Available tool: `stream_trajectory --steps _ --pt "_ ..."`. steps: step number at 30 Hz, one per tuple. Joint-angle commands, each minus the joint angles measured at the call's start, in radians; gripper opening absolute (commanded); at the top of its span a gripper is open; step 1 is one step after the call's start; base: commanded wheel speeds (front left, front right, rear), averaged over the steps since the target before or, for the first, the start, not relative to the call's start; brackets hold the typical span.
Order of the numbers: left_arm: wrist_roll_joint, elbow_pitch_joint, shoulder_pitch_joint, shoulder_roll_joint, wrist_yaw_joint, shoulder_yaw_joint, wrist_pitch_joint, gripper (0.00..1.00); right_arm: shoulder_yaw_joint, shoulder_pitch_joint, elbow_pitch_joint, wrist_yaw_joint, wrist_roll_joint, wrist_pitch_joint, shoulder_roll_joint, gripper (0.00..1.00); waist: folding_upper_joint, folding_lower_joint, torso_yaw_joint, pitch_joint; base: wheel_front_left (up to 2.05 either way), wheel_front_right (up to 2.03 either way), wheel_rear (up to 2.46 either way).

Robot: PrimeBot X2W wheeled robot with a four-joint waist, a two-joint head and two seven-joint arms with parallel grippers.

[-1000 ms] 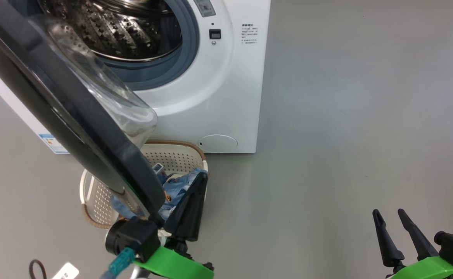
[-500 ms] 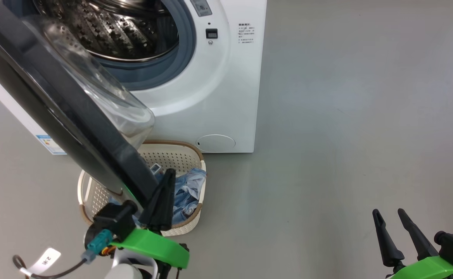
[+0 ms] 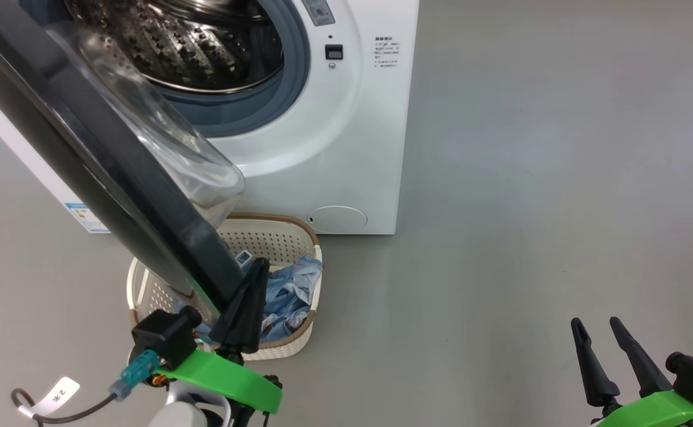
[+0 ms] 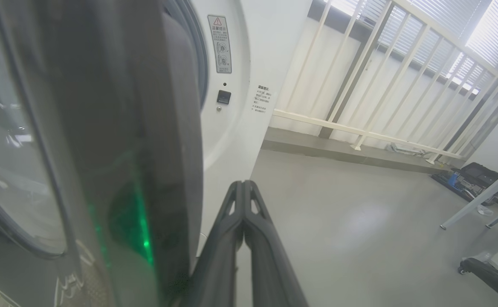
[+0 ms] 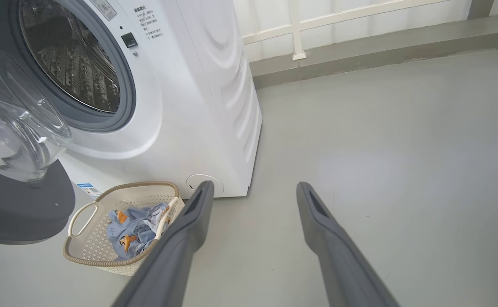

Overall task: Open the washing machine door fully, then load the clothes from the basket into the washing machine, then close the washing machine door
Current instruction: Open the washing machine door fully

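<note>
The washing machine stands at the top, its steel drum exposed. The washing machine door hangs open toward me, its glass bowl facing the drum. Under the door's lower edge sits the basket with the clothes in it. My left gripper is shut on nothing, its fingers lying against the door's outer edge above the basket; the left wrist view has the left gripper right beside the door. My right gripper is open at the lower right, far from the basket and clothes.
Bare grey floor stretches right of the machine. A white railing runs behind it, with a black case and white frame legs off to the right. A tagged cable hangs by my left arm.
My left gripper has turned and slid left along the door's lower edge, uncovering more of the clothes. The head view shifted slightly. The right gripper stayed put.
</note>
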State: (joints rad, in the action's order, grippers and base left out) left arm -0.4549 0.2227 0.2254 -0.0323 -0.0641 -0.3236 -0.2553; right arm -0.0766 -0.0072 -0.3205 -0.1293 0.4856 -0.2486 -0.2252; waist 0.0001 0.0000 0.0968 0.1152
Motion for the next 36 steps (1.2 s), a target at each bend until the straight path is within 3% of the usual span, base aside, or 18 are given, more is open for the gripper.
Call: stream_trajectory --steps 1,21,36 --pt "-0.007 -0.011 0.021 -0.018 0.003 0.061 -0.006 0.00 -0.021 -0.005 0.026 -0.001 -0.004 -0.013 -0.019 1.00 -0.0001 0.0000 0.007 0.002 0.00 0.00 0.00" --pt "-0.010 -0.021 -0.021 -0.018 -0.001 0.114 -0.006 0.00 -0.025 0.003 0.029 -0.001 -0.006 -0.013 -0.032 1.00 -0.0001 0.0000 0.076 -0.008 0.00 0.00 0.00" --pt "0.028 -0.086 -0.093 -0.018 0.028 0.142 -0.006 0.00 -0.016 0.025 0.033 -0.001 -0.005 -0.013 -0.046 1.00 -0.0001 0.0000 0.167 -0.020 0.00 0.00 0.00"
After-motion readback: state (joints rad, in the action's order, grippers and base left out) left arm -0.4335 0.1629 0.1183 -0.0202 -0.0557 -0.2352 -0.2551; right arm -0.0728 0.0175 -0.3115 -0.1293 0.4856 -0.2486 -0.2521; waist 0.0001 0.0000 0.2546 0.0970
